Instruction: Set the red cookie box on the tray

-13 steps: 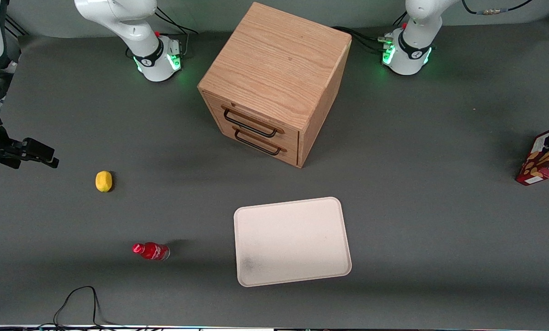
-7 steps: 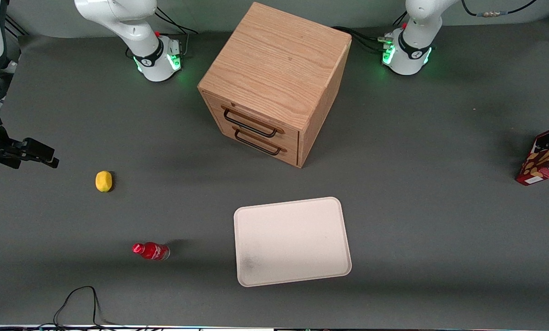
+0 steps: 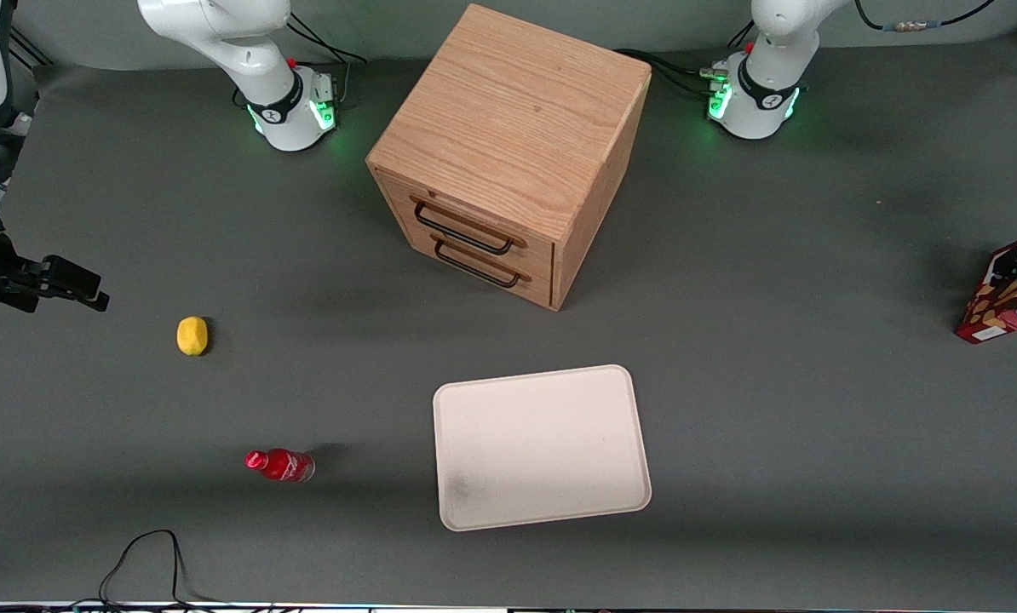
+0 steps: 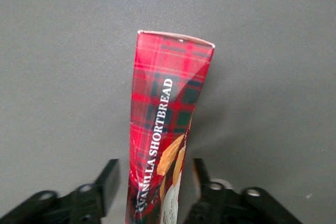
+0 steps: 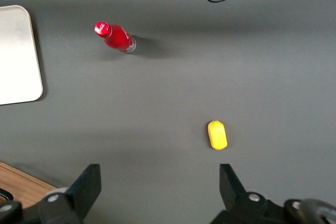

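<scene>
The tray [image 3: 541, 447] sits bare, nearest the front camera, a little in front of the wooden drawer cabinet [image 3: 508, 153], and I'll place everything on it. A small red bottle [image 3: 279, 465] lies about level with the tray, toward the parked arm's end of the table. A yellow lemon-like thing [image 3: 192, 335] lies farther from the camera than the bottle and farther out toward that same end.

The red cookie box [image 3: 998, 300] stands well apart from the tray, at the working arm's end of the table, somewhat farther from the camera than the tray. The gripper [image 4: 156, 190] is at the box's upper end, its two fingers [image 4: 107, 179] straddling the carton. One finger shows a gap to the cardboard, so the jaws look released rather than clenched.

So I'd say the task is barely begun: no grasp yet, and the lift, the carry toward the tray and the set-down all remain.
</scene>
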`<state>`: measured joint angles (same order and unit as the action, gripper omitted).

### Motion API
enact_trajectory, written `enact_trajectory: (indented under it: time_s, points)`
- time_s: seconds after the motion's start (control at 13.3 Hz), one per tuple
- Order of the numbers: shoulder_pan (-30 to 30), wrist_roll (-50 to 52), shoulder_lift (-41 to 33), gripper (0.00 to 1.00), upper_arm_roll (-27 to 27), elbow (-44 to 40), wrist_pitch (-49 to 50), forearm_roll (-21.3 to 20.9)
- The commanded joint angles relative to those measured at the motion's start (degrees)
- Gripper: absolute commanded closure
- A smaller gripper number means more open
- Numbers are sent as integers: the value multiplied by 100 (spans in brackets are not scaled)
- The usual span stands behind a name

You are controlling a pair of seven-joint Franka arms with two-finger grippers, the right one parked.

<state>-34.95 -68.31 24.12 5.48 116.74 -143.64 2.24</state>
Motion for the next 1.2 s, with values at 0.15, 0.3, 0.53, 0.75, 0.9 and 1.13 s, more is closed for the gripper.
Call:
enact_trajectory:
  time_s: [0.15,0.3,0.53,0.75,0.9,1.13]
  points:
    - [-65,-227,-56,100,-47,112,-138,128]
    - [-56,-227,-65,100,-47,103,-120,128]
    - [23,-174,-240,100,-64,-107,290,137]
    - [181,106,-652,100,-65,-704,1606,128]
    - [356,509,-978,100,-56,-1204,2704,49]
    - [689,1422,-1330,100,-73,-2056,4147,-169]
